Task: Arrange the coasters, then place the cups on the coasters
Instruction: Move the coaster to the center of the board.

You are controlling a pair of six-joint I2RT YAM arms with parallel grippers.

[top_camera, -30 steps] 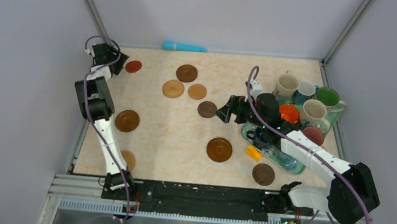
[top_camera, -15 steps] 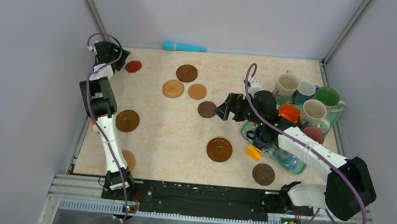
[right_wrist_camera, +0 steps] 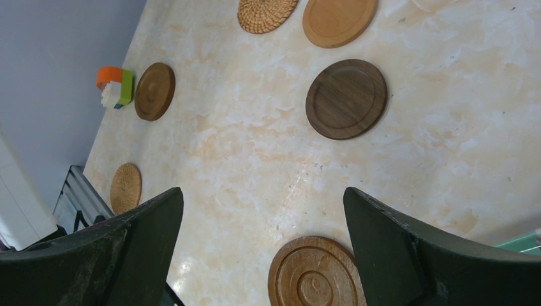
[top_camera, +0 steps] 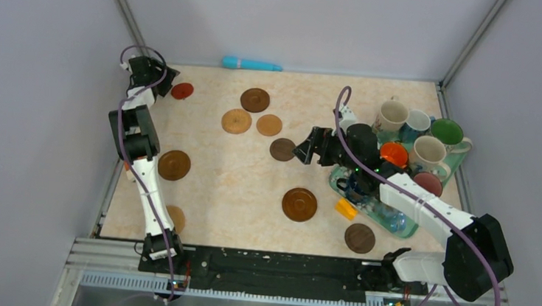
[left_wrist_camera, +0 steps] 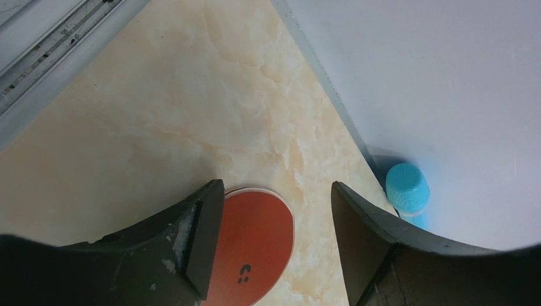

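The red coaster (top_camera: 182, 90) (left_wrist_camera: 255, 245) lies flat at the table's far left. My left gripper (top_camera: 161, 84) (left_wrist_camera: 275, 186) hovers open just over it, with its left finger covering the disc's edge. My right gripper (top_camera: 304, 150) (right_wrist_camera: 261, 191) is wide open and holds nothing. It hangs beside a dark brown coaster (top_camera: 282, 149) (right_wrist_camera: 346, 99) and above the ridged coaster (top_camera: 299, 204) (right_wrist_camera: 316, 274). More coasters (top_camera: 255, 100) (top_camera: 236, 121) (top_camera: 269, 125) (top_camera: 174, 165) (top_camera: 359, 238) are scattered about. Several cups, among them a cream one (top_camera: 391, 115), a green one (top_camera: 447, 131) and an orange one (top_camera: 394, 154), stand on the tray.
A teal tray (top_camera: 367, 206) sits at the right under my right arm, with a small orange block (top_camera: 347, 208) beside it. A light blue cylinder (top_camera: 251, 65) (left_wrist_camera: 407, 188) lies along the back wall. Grey walls enclose the table on three sides.
Both arms shifted slightly. The left gripper moved a little toward the far corner and the right gripper barely moved. No coaster or cup moved.
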